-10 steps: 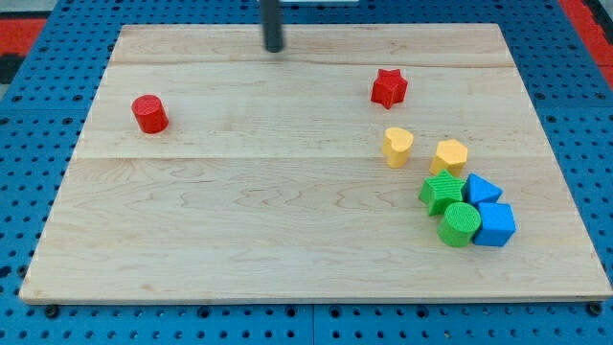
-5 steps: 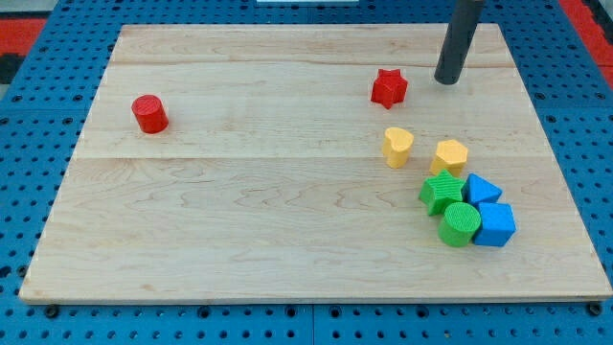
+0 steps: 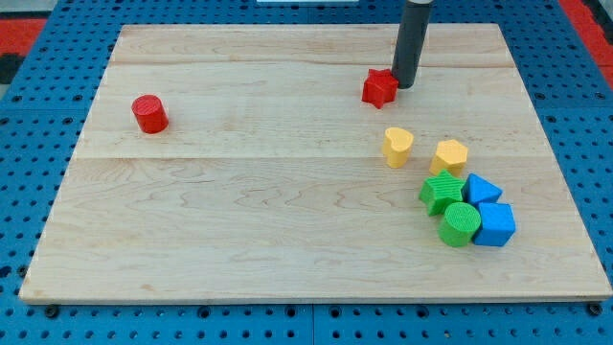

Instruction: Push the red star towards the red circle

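The red star [image 3: 379,88] lies on the wooden board [image 3: 287,211] right of centre near the view's top. My tip [image 3: 404,84] touches the star's right side. The red circle [image 3: 149,113], a short cylinder, stands far to the view's left, a little lower than the star. The board between star and circle holds no block.
Below the star lie a yellow heart [image 3: 397,146] and a yellow hexagon-like block [image 3: 449,155]. Further down at the right is a cluster: green star [image 3: 442,192], green cylinder [image 3: 460,223], blue triangle [image 3: 481,188], blue cube [image 3: 496,224].
My tip swept from the top centre to the star's right, then moved left into it. The red star has shifted slightly left and turned.
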Robot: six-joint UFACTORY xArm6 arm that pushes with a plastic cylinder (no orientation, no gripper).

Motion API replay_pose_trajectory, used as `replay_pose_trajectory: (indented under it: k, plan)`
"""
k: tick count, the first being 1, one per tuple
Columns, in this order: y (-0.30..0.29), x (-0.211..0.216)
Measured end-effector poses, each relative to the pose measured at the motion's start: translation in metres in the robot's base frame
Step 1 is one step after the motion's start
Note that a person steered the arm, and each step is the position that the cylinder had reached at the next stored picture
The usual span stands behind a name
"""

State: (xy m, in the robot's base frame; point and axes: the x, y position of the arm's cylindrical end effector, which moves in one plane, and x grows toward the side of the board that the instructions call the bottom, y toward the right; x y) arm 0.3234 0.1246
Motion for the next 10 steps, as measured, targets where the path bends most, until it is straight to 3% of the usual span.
replay_pose_trajectory:
  k: [3, 8, 9, 10]
  plan:
    - [-0.072, 0.012]
    - [-0.247, 0.015]
    - [-0.266, 0.015]
    - [-0.236, 0.001]
